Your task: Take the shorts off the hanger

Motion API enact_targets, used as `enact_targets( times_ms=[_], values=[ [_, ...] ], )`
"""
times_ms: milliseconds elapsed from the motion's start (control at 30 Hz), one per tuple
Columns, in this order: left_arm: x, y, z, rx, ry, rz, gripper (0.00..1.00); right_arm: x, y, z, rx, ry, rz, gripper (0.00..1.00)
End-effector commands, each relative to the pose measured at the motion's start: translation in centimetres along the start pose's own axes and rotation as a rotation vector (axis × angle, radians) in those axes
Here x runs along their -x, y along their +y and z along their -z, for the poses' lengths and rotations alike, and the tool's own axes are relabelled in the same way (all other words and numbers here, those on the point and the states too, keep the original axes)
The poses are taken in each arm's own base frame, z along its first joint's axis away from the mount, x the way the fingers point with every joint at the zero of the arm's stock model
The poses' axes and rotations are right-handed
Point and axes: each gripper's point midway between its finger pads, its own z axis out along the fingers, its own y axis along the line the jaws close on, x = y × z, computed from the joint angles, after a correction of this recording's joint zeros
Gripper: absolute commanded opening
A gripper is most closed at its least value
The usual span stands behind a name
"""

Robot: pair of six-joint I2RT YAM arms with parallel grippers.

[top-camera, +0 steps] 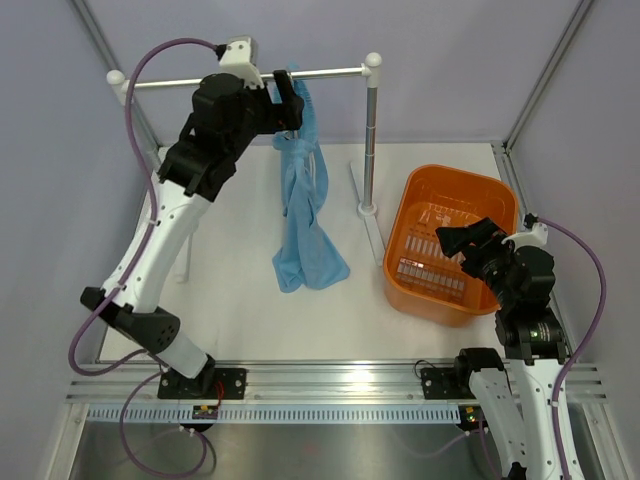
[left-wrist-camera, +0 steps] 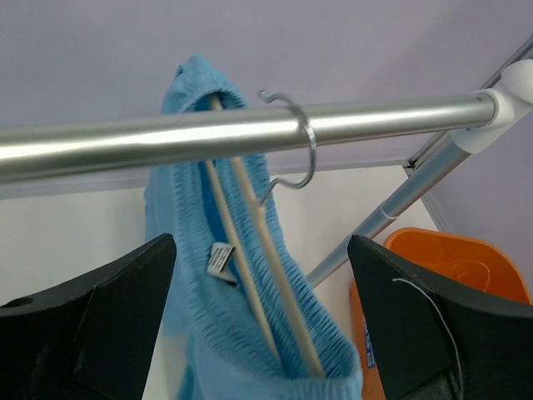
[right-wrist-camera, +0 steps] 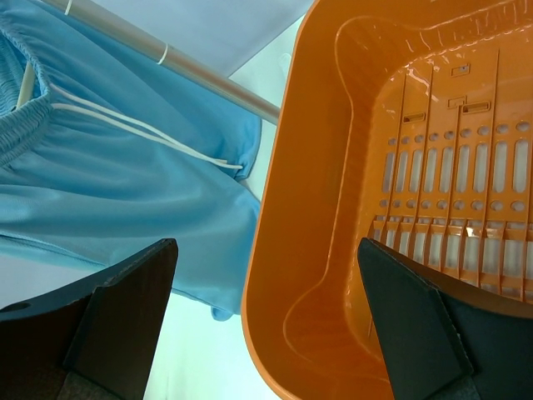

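Top view first: the shorts [top-camera: 305,230] hang off the rail [top-camera: 330,72] at the back of the table [top-camera: 240,300], legs trailing down onto the white surface. The left gripper [top-camera: 290,100] is up at the rail, right against the top of the blue fabric. Over on the right, the right gripper [top-camera: 465,240] hovers above the orange basket [top-camera: 400,225], well apart from the shorts. Left wrist view now: the metal hook [left-wrist-camera: 304,142] loops over the rail [left-wrist-camera: 166,137], and the cream hanger [left-wrist-camera: 266,242] runs down inside the gathered waistband of the shorts [left-wrist-camera: 241,333], so the shorts are on the hanger. A small white label [left-wrist-camera: 219,260] shows inside the band. The left gripper [left-wrist-camera: 258,250] is spread wide, its black fingers [left-wrist-camera: 108,308] standing either side of the waistband and touching nothing. A bit of basket [left-wrist-camera: 450,258] peeks in at the lower right. Right wrist view: the right gripper [right-wrist-camera: 266,250] is wide too and holds nothing, poised over the basket's near wall [right-wrist-camera: 333,167], with the shorts [right-wrist-camera: 125,183] and their white drawstring [right-wrist-camera: 141,129] off to the left.
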Motion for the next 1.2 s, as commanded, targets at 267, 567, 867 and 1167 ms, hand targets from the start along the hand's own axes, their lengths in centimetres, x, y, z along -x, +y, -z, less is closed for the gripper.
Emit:
enact_targets(
  times_ms=[267,567,867,1167],
  values=[
    [0.3,-1.2,-4.1,0.152,-0.057,-0.097,0.77,0.0,0.4,0.3,0.019,0.012,0.039,0.99],
    [-2.8,0.5,-5.1,0.233,0.012,-0.116,0.68,-0.6,0.2,-0.1,0.024,0.029,0.034,0.99],
    [-3.5,0.6,-5.8,0.241,0.027,-0.119,0.54,-0.8,0.0,-0.1,0.017,0.034,0.037,0.99],
    [-3.5,0.4,-6.1,0.234,0.035,-0.130,0.37,-0.6,0.3,-0.1,0.027,0.031,0.039,0.99]
  ],
)
